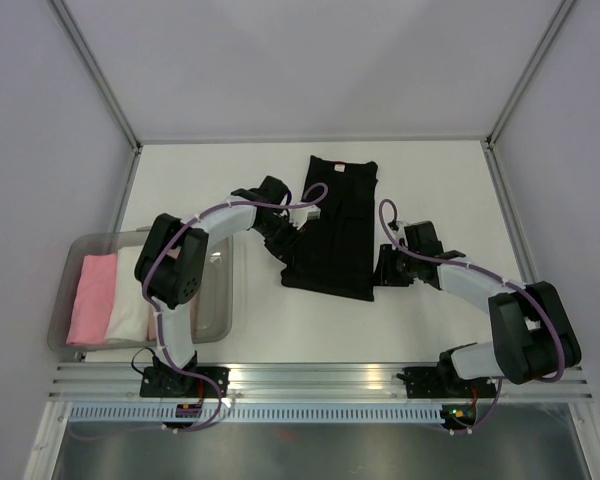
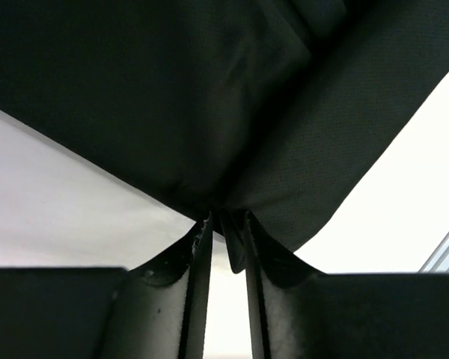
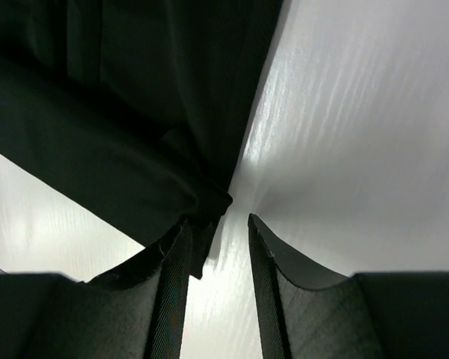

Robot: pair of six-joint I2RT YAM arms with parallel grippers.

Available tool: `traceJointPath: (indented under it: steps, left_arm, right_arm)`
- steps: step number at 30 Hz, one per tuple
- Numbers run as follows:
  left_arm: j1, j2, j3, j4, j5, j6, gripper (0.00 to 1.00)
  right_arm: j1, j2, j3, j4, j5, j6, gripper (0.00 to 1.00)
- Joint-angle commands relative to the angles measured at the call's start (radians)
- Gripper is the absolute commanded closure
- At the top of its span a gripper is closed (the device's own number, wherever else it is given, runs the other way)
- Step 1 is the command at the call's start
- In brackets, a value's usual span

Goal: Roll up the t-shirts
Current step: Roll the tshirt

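Note:
The black t-shirt (image 1: 332, 225) lies folded into a long strip in the middle of the table, neck end far. My left gripper (image 1: 288, 240) is at its near left edge; in the left wrist view (image 2: 226, 217) the jaws are closing on a fold of the black cloth (image 2: 232, 112). My right gripper (image 1: 385, 268) is at the shirt's near right corner. In the right wrist view (image 3: 217, 221) the jaws stand apart over bare table, with the shirt's corner (image 3: 202, 198) against the left finger. Pink (image 1: 92, 298) and white (image 1: 135, 290) t-shirts lie in the tub.
A clear plastic tub (image 1: 220, 300) stands at the table's left near side. The white table (image 1: 440, 190) is walled by grey panels at the back and sides. A metal rail (image 1: 310, 375) runs along the near edge by the arm bases.

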Motion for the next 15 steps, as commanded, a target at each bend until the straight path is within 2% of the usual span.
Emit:
traceJointPath:
  steps: [1,2,3,6,12,15]
  left_arm:
    - [0.001,0.001,-0.001,0.044,0.028,-0.05,0.74]
    - [0.001,0.009,-0.003,0.047,0.037,-0.055,0.74]
    - [0.001,0.015,-0.003,0.048,0.039,-0.061,0.75]
    - [0.0,0.026,-0.001,0.051,0.044,-0.067,0.75]
    - [0.001,0.029,-0.001,0.053,0.016,-0.064,0.55]
    - [0.001,0.032,0.0,0.054,-0.018,-0.061,0.51]
  right_arm:
    - [0.006,0.02,0.001,0.119,-0.049,0.031,0.59]
    - [0.006,0.03,0.001,0.129,-0.043,0.03,0.63]
    - [0.006,0.051,0.007,0.132,-0.034,0.026,0.71]
    - [0.006,0.092,0.037,0.116,-0.034,0.014,0.83]
    - [0.006,0.079,0.06,0.116,-0.032,-0.009,0.95]
    - [0.006,0.076,0.06,0.13,-0.052,-0.012,0.99]
